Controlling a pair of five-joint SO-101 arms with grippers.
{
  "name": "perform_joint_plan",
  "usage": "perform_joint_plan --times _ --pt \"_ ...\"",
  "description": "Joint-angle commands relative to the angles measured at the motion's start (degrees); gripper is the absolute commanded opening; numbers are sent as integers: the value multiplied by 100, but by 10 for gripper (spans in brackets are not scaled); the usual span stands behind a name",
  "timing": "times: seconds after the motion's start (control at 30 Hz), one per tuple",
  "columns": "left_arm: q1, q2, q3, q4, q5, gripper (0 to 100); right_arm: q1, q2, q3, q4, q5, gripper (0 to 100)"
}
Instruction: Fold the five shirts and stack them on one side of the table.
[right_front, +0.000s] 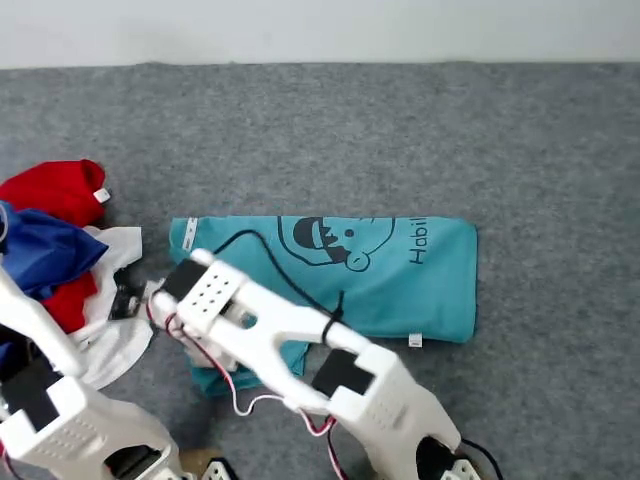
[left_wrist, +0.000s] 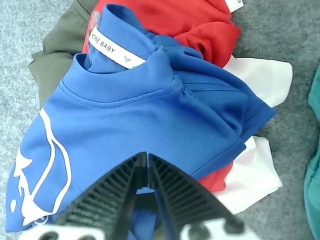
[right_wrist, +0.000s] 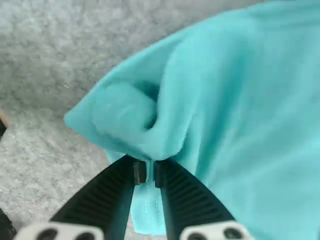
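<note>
Between the tips of my right gripper (right_wrist: 147, 172) sits a bunched edge of the teal shirt (right_wrist: 240, 100), pinched tight. The rest of it spreads flat beyond them, with bare grey table (right_front: 420, 120) past its far edge. My left gripper (left_wrist: 147, 159) is pressed together just above the blue shirt (left_wrist: 150, 115), which tops a crumpled heap: red shirt (left_wrist: 170, 20) beyond, white shirt (left_wrist: 260, 80) poking out alongside, olive shirt (left_wrist: 55, 45) underneath.

R gripper (right_wrist: 146, 172) pinching teal shirt (right_wrist: 240, 100)
</note>
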Motion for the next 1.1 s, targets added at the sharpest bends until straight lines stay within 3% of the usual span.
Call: perform_joint_plan --times 0.0,0.5,0.67,0.8,1.07 --pt "0 -264 -48 -88 0 17 374 -567 -422 -66 264 9" --pt "9 -264 -31 -88 0 17 1754 259 -721 -1218 941 16" --pt "9 -264 -31 -79 0 17 1956 479 -721 -1393 809 157" --pt "9 -264 -31 -79 0 17 2035 479 -949 -1323 149 217" --pt "9 -264 -31 -70 0 17 1851 488 -2391 -145 -26 215"
